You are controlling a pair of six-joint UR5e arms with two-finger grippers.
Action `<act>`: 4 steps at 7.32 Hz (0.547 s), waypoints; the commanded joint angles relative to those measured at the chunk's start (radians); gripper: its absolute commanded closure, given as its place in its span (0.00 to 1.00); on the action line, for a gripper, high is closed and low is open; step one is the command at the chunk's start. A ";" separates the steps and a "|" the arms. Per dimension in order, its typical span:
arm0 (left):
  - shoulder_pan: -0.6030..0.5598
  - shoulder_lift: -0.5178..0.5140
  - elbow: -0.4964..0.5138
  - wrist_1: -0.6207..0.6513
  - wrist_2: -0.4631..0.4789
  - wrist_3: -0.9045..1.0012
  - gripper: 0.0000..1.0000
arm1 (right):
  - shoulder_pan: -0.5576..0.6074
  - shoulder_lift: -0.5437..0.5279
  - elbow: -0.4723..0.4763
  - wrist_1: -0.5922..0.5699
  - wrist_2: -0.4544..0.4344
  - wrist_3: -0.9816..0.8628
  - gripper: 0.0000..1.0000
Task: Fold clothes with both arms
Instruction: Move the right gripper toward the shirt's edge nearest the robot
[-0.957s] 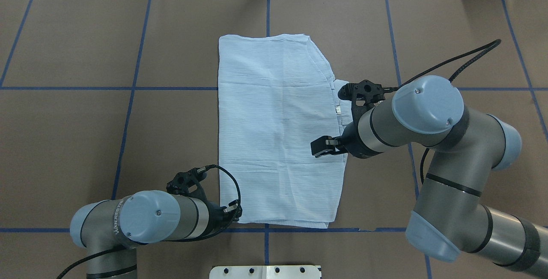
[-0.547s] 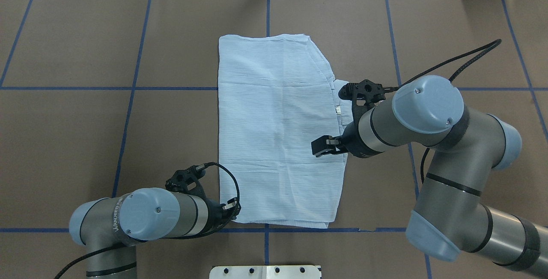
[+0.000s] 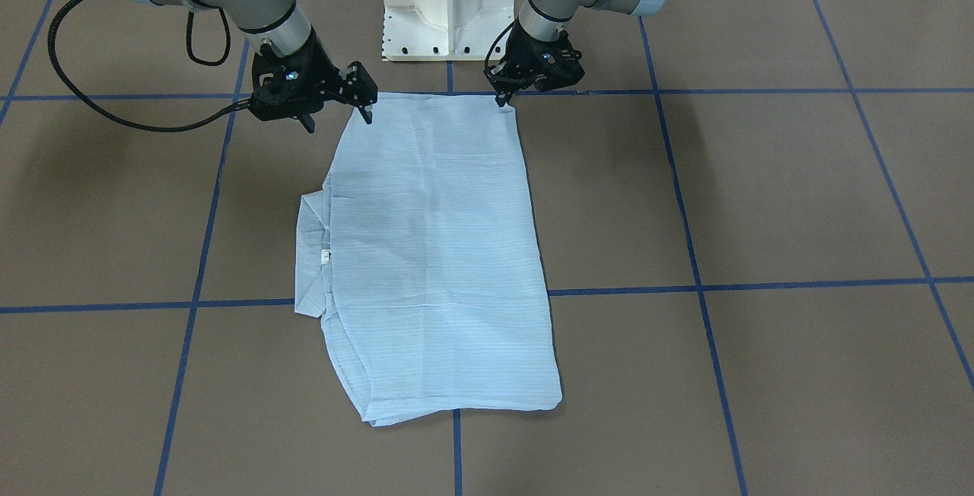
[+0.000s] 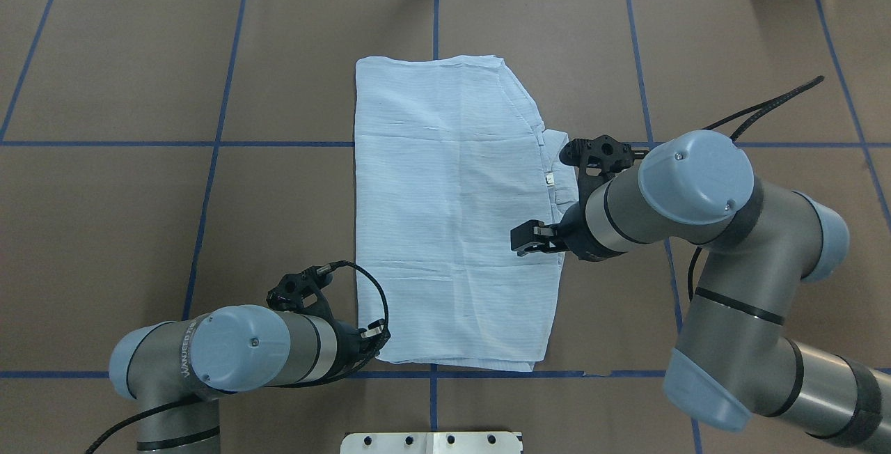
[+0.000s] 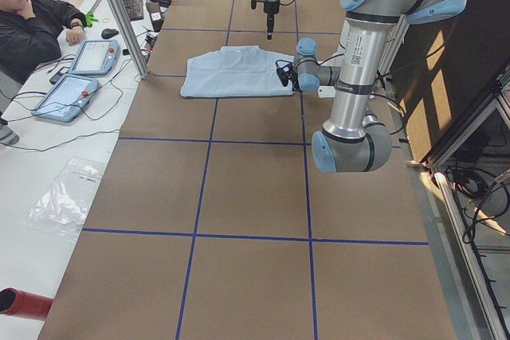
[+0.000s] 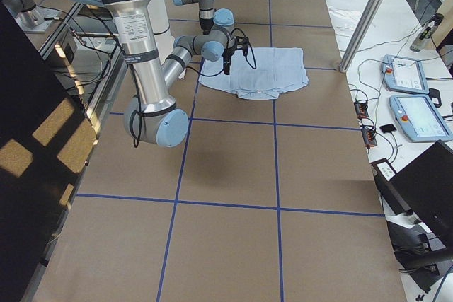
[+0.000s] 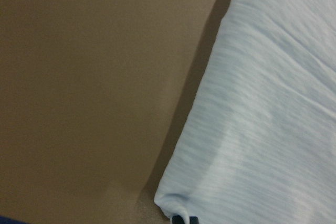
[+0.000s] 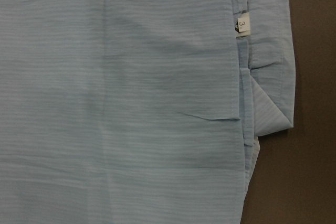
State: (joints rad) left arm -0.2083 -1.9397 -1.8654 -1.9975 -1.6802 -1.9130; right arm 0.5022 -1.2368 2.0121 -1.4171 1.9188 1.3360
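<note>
The light-blue striped shirt point(image 4: 445, 217) lies flat on the brown table, folded into a long rectangle. Its collar point(image 4: 560, 161) and white neck tag point(image 8: 242, 24) poke out on the right side. My left gripper point(image 4: 379, 342) sits low at the shirt's near-left corner. In the front-facing view its fingers point(image 3: 504, 100) are together, and in the left wrist view the corner point(image 7: 173, 205) curls up into a fingertip. My right gripper point(image 3: 340, 123) hovers above the shirt's near-right edge with its fingers spread and nothing between them.
The white pedestal base point(image 3: 449, 9) stands just behind the shirt's near edge. Blue tape lines cross the brown table cover point(image 4: 209, 161). A black cable point(image 4: 766, 102) loops off my right arm. A seated person point(image 5: 32, 21) and two tablets point(image 5: 96, 57) are beyond the table's far side.
My right arm has drifted slightly right, its gripper staying open over the shirt. My left arm has shifted a little left and back at the near-left corner. The shirt lies as before.
</note>
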 commanded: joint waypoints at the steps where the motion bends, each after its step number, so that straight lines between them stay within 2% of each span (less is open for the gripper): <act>1: 0.001 -0.002 -0.015 0.000 -0.003 0.002 1.00 | -0.144 -0.003 -0.003 -0.002 -0.158 0.249 0.00; 2: 0.001 -0.002 -0.018 0.000 -0.004 0.002 1.00 | -0.198 -0.006 -0.007 -0.005 -0.214 0.291 0.00; 4: 0.000 -0.002 -0.020 0.000 -0.004 0.003 1.00 | -0.252 0.006 -0.038 -0.019 -0.216 0.449 0.00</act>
State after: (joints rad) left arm -0.2079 -1.9420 -1.8841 -1.9973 -1.6841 -1.9104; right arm 0.2870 -1.2381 1.9915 -1.4292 1.7145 1.6823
